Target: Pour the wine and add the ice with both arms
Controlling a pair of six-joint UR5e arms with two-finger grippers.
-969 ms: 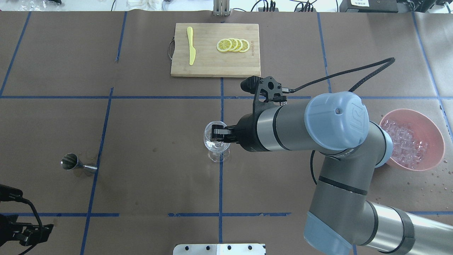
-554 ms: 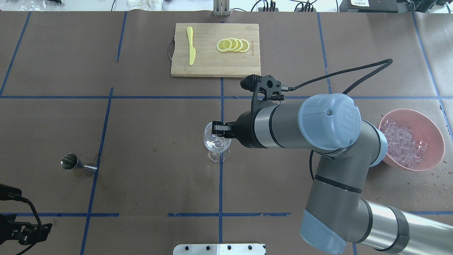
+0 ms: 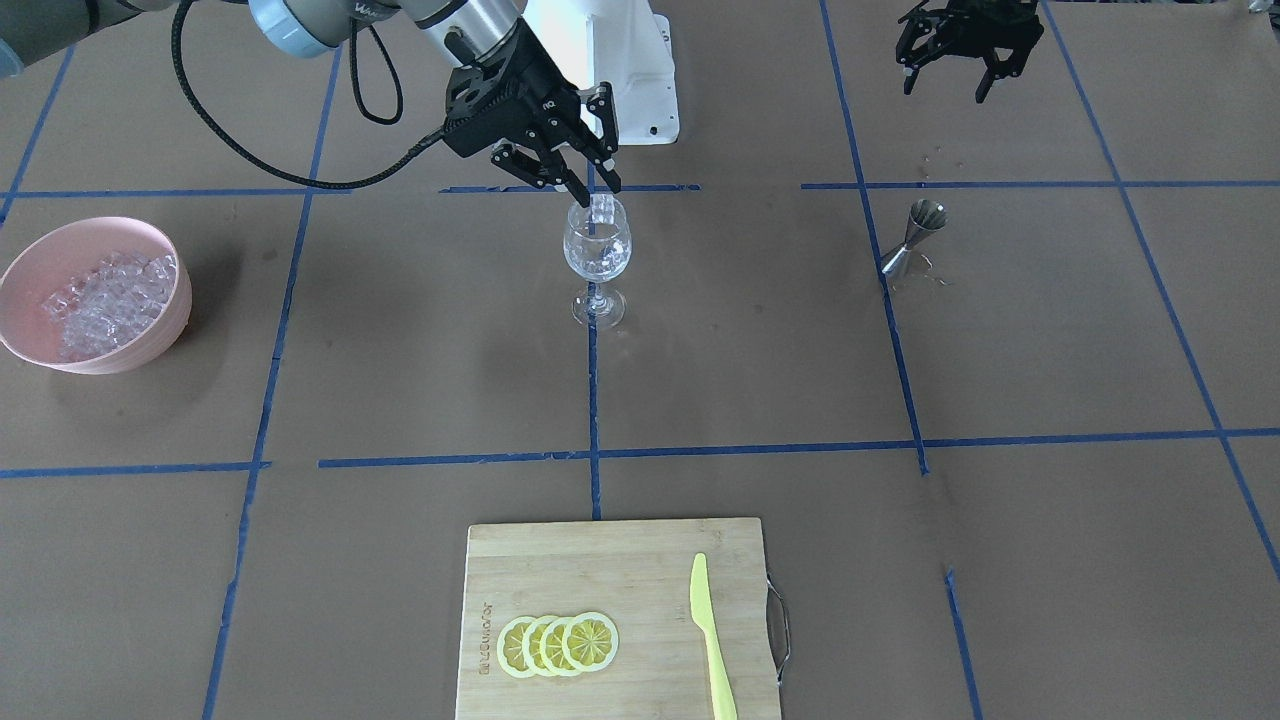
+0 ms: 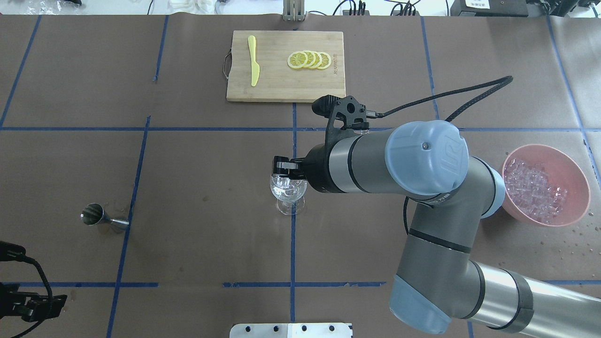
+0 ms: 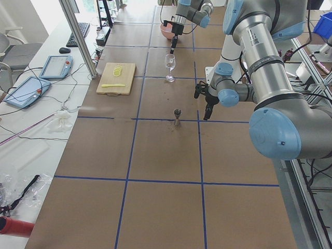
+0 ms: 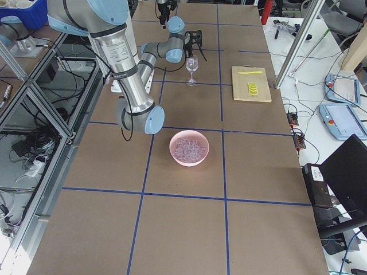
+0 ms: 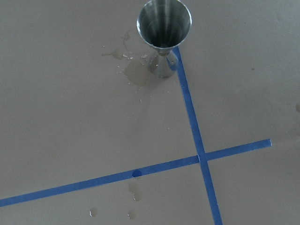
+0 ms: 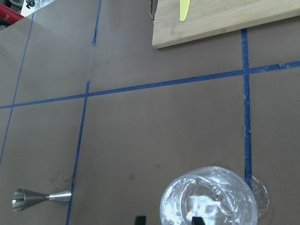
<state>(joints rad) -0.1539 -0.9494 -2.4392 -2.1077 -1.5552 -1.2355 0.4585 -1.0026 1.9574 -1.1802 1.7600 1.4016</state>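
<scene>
Ice step under way: right tool (image 3: pixel 598 192) spread and empty just above the glass (image 3: pixel 597 255) at frame centre, one cube (image 3: pixel 601 208) at its rim, most ice (image 3: pixel 105 300) heaped in pink bowl (image 3: pixel 20 265) far left; left tool (image 3: pixel 948 75) spread, empty, upper right; cannot tell if wine is in

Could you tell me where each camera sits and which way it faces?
Front-facing: across the table, facing the pedestal; right gripper above the wine glass.
Overhead: behind the pedestal, looking down; right arm dominates.
Exterior left: table's left end; left arm near.
Exterior right: opposite end; right arm near.
Left wrist: down on the jigger; no body.
Right wrist: down into the wine glass; fingertips showing.
Both wrist views share the jigger.
</scene>
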